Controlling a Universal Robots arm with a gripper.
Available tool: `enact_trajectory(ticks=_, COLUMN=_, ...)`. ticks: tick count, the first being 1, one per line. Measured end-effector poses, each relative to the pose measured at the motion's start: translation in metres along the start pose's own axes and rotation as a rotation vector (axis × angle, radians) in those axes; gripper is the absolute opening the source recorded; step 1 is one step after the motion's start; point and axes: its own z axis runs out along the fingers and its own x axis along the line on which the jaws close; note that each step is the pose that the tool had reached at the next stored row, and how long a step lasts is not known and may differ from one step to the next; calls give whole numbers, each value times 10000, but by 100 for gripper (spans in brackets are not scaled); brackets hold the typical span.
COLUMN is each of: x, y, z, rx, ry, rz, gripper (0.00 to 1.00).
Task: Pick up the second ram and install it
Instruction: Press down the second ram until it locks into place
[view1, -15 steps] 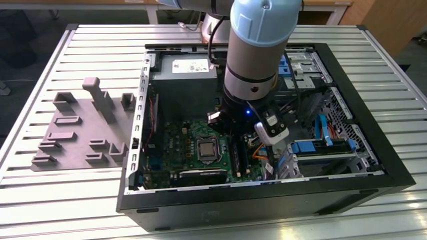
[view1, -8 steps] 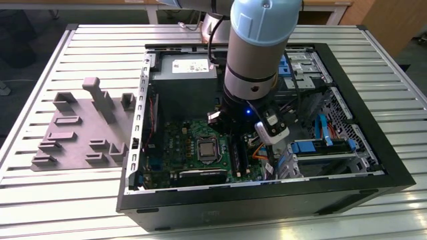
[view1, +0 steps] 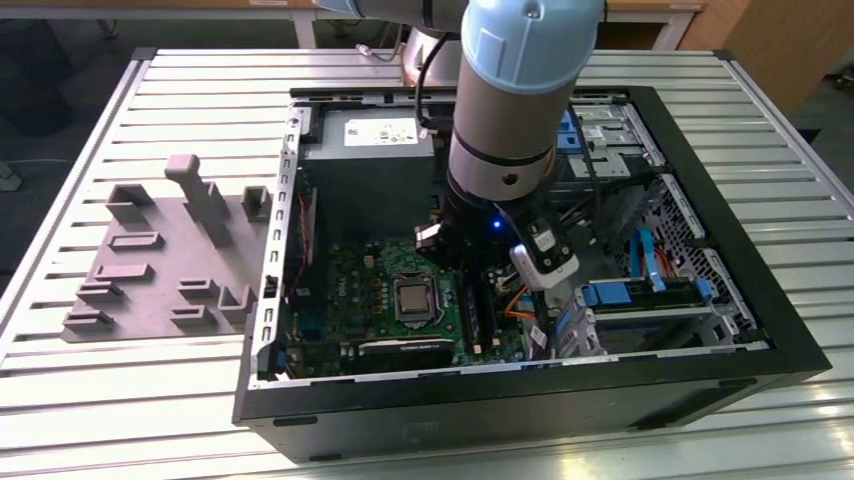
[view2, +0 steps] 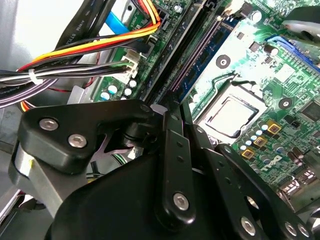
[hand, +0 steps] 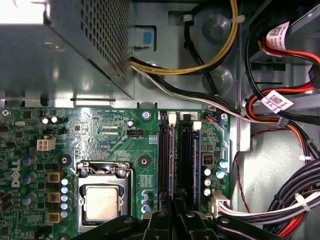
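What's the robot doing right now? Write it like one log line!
place: inside computer case | hand: low over motherboard slots | blue ram stick: in a slot

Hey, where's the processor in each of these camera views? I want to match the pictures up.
Exterior view: the processor sits on the green motherboard, to the exterior view's left of the memory slots.
First wrist view: the silver square in its metal frame, beside the memory slots.
Second wrist view: the same square, beside the slots.
Shared landmark: the long black memory slots.
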Motion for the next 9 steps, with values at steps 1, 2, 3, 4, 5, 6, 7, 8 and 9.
enact_trajectory(ticks=1, x=0, y=0, z=7, rx=-1, ry=1, rz=0, gripper=14)
enact_trajectory(ticks=2, x=0, y=-1, z=12, rx=-1, ry=3, rz=0, gripper=14)
enact_trajectory(ticks=3, x=0, y=-2, z=17, rx=0, ry=4, rz=0, gripper=14)
enact_trajectory(ticks=4, x=0, y=-3, z=20, rx=0, ry=6, rz=0, gripper=14)
enact_trajectory(ticks=5, x=0, y=-3, z=22, rx=1, ry=6, rz=0, gripper=14)
enact_trajectory(ticks=6, x=0, y=-3, z=22, rx=2, ry=6, rz=0, gripper=14)
enact_trajectory(ticks=7, x=0, y=-3, z=22, rx=2, ry=7, rz=0, gripper=14)
enact_trajectory(ticks=8, x=0, y=-3, z=23, rx=1, ry=6, rz=0, gripper=14)
enact_trajectory(ticks=9, x=0, y=-3, z=23, rx=0, ry=6, rz=0, gripper=14)
